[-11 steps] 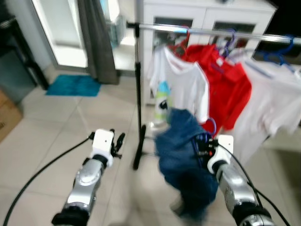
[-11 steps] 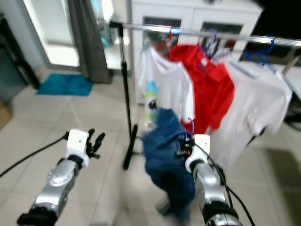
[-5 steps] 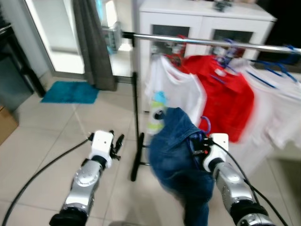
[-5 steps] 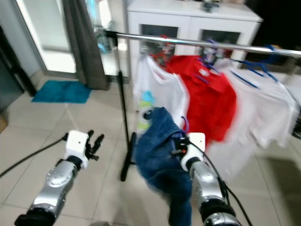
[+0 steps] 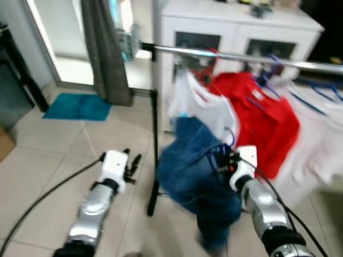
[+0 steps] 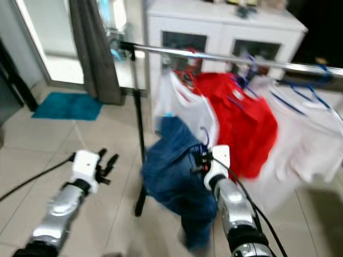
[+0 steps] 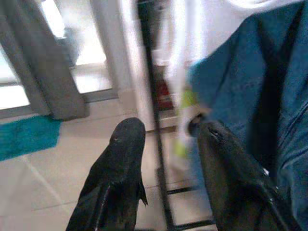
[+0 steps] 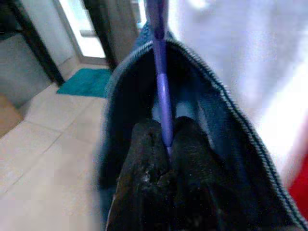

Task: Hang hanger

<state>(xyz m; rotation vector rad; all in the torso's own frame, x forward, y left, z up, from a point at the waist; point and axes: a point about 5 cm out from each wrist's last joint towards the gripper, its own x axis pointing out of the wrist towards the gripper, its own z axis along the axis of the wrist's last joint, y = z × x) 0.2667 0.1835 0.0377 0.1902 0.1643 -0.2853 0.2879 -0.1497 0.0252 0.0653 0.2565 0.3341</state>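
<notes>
I had the right gripper (image 8: 161, 144) clamped on the thin purple plastic hanger (image 8: 160, 77) carrying the blue denim garment (image 5: 195, 176), held up just in front of the white T-shirt (image 5: 206, 107) and below the silver metal clothes rail (image 5: 236, 55). My left gripper (image 7: 168, 154) was spread apart and carried nothing, well above the tiled floor (image 5: 59, 144) beside the rack's black upright post (image 5: 155, 123).

The robot has two shiny silver arms. Each arm ends in a white box at the wrist, and black fingers stick out past the box. The left gripper (image 5: 133, 163) has two long, rounded black fingers (image 7: 118, 166). A black cable runs from each arm. The right gripper (image 8: 163, 144) has rough black fingers.
</notes>
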